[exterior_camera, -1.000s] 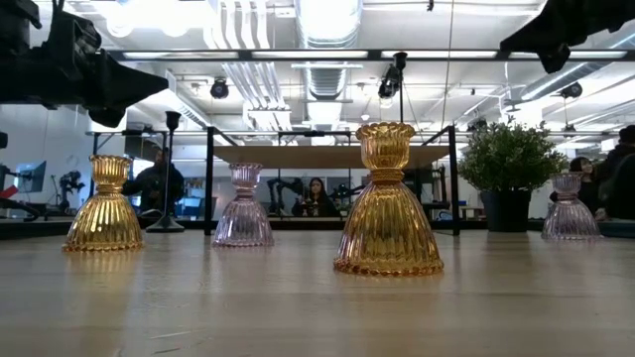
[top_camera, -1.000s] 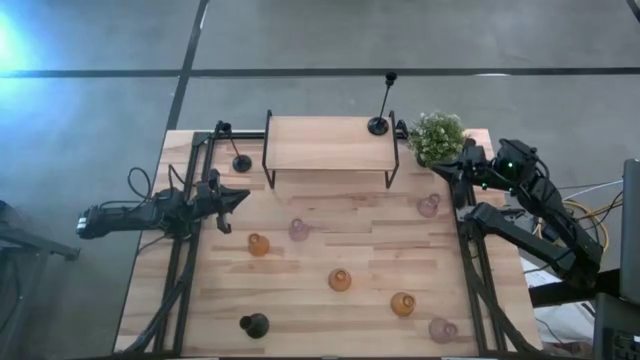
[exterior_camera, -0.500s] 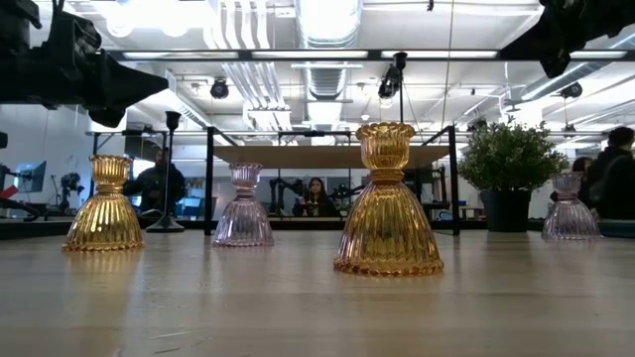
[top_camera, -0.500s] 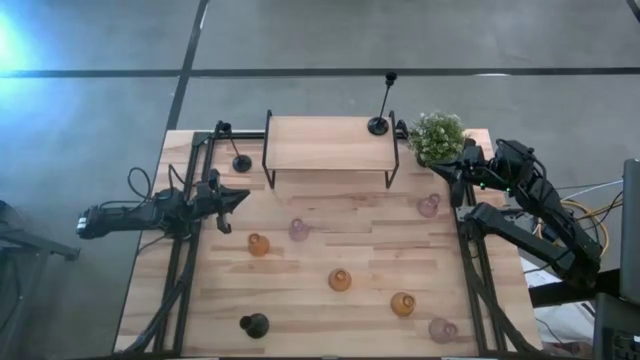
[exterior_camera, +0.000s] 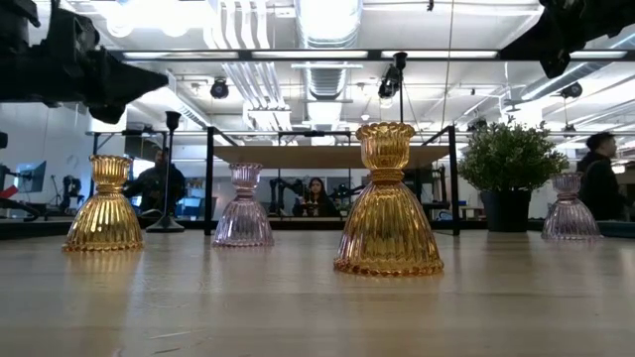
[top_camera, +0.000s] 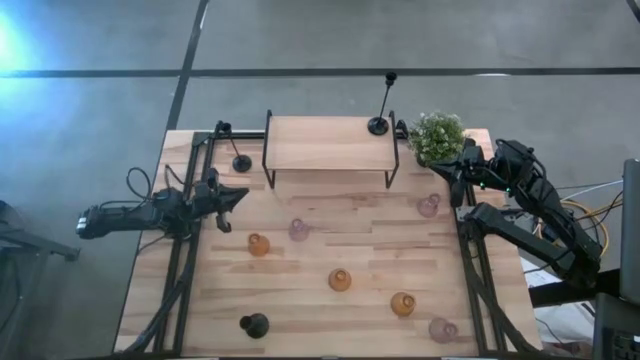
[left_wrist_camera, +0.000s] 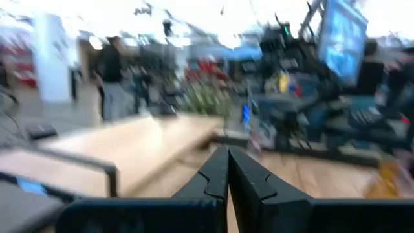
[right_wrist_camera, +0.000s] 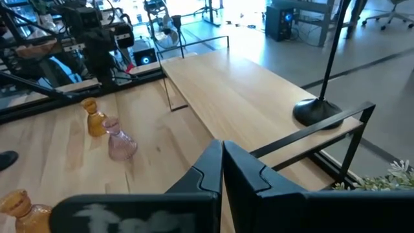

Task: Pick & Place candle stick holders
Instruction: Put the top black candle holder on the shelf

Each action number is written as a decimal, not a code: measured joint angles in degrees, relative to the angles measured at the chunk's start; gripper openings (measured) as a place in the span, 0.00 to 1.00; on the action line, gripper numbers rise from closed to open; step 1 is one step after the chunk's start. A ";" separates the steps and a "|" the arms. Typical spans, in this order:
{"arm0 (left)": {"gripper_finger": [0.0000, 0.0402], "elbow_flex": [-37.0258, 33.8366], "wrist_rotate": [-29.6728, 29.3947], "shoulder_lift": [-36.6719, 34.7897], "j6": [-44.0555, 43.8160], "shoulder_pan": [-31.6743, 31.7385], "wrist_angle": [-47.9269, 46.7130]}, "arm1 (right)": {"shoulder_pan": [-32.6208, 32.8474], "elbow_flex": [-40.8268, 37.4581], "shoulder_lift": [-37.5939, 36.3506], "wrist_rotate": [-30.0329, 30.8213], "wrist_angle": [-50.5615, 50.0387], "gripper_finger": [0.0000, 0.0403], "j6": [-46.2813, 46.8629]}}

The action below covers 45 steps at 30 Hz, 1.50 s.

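Note:
Three black candle stick holders show in the high view. One stands on the wooden shelf's right end (top_camera: 378, 125), one on the table left of the shelf (top_camera: 241, 163), and one near the front edge (top_camera: 254, 324). Squat glass holders stand on their bases across the table: amber (top_camera: 259, 244), (top_camera: 340, 280), (top_camera: 403, 304) and pink (top_camera: 299, 229), (top_camera: 428, 206), (top_camera: 442, 329). My left gripper (top_camera: 243, 196) hovers shut over the table's left side, pointing right. My right gripper (top_camera: 438, 170) hangs shut above the back right corner, beside the plant.
The black-legged wooden shelf (top_camera: 330, 145) stands at the back middle. A bushy green plant (top_camera: 437, 135) in a dark pot sits right of it. Black frame rails run along both table sides (top_camera: 180, 270). People move about in the room beyond the table.

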 joint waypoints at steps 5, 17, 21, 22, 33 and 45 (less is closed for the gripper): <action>0.03 0.11 -0.12 0.33 -0.49 0.00 8.97 | 0.00 0.00 0.00 0.00 0.00 0.02 0.00; 0.04 6.50 -18.27 1.65 12.40 0.10 5.89 | 0.00 0.00 0.00 -0.04 0.00 0.02 0.00; 0.07 7.89 -34.33 2.87 10.53 0.12 -4.18 | 0.00 0.00 0.00 -0.04 0.00 0.02 0.00; 0.09 7.98 -34.44 3.12 9.77 0.11 -5.02 | 0.00 0.00 0.00 -0.04 0.00 0.02 0.00; 0.38 5.88 -45.81 10.66 -3.44 0.44 -11.78 | 0.00 0.00 0.00 -0.03 0.00 0.02 0.00; 0.53 5.62 -48.65 17.93 -10.19 4.57 -10.49 | -0.01 0.00 0.00 -0.02 0.00 0.02 0.00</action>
